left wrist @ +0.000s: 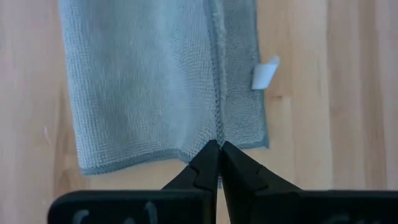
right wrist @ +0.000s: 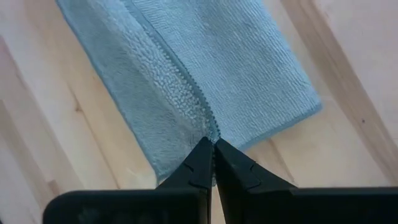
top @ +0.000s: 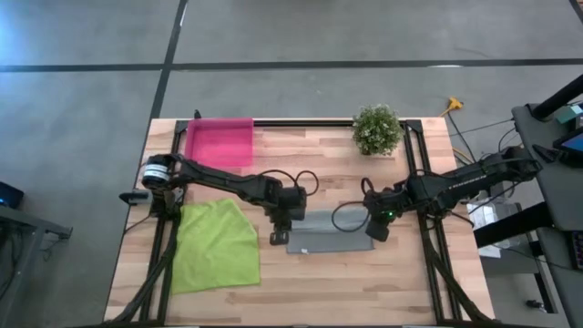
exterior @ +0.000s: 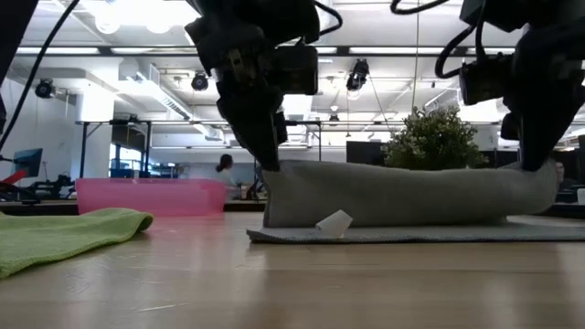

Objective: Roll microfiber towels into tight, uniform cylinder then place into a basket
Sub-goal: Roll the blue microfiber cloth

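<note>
The grey microfiber towel (top: 330, 233) lies mid-table, its near part folded over into a raised fold (exterior: 411, 192) on a flat layer (exterior: 402, 234). My left gripper (top: 279, 235) is shut at the fold's left end and my right gripper (top: 378, 230) is shut at its right end. A lime green towel (top: 217, 246) lies spread flat at the near left. The pink basket (top: 219, 142) stands at the far left. My left gripper pinches the hemmed edge (left wrist: 217, 132) of the turned-over layer at the towel's left end between its two fingertips. It comes steeply from above. The fold stands raised there (exterior: 274, 174), and the layer under it stays on the table. My right gripper pinches the same hemmed edge (right wrist: 209, 127) at the towel's right end between its two fingertips, slanting steeply down. The fold is held up there (exterior: 541, 172) and runs nearly straight across to the other gripper, over the flat layer.
A small potted plant (top: 376, 128) stands at the far right. A white tag (exterior: 334, 221) sticks out of the towel's flat layer near its left end. Bare wood shows along the table's near edge and to the right of the towel.
</note>
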Robot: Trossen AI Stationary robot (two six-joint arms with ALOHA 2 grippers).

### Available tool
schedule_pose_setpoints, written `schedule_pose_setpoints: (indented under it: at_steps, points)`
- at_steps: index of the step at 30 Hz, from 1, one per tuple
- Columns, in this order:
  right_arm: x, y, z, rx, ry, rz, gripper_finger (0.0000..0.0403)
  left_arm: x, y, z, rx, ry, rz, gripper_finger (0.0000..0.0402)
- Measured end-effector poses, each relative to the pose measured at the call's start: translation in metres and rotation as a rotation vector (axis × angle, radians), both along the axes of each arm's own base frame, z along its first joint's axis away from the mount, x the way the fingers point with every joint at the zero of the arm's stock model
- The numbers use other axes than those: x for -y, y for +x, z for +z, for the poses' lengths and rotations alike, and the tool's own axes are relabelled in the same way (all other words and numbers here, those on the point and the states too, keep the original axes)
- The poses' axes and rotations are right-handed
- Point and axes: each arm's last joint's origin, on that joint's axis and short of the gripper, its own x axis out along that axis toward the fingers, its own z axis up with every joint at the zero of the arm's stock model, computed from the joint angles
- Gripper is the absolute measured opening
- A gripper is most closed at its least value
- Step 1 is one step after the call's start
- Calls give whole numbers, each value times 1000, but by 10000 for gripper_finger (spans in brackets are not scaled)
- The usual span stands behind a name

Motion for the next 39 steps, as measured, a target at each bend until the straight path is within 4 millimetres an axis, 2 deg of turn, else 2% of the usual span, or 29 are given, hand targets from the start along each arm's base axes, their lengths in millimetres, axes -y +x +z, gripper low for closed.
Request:
schedule_pose_setpoints:
  at_steps: [8, 18, 25, 33, 39]
  points:
    - [-4, -1, -2, 6, 1, 19, 9, 1, -6, -8, -43, 4, -3, 0]
    - [-5, -1, -21, 57, 80, -80, 9, 3, -4, -7, -19, 1, -8, 0]
    - [-6, -5, -28, 39, 121, -77, 9, 4, -2, -7, 4, -21, -19, 0]
    - [-10, -4, -28, 42, 163, -39, 9, 7, 1, -14, -8, -89, -53, 0]
    - [-16, -5, -28, 46, 171, -23, 9, 7, 1, -5, 2, -89, -61, 0]
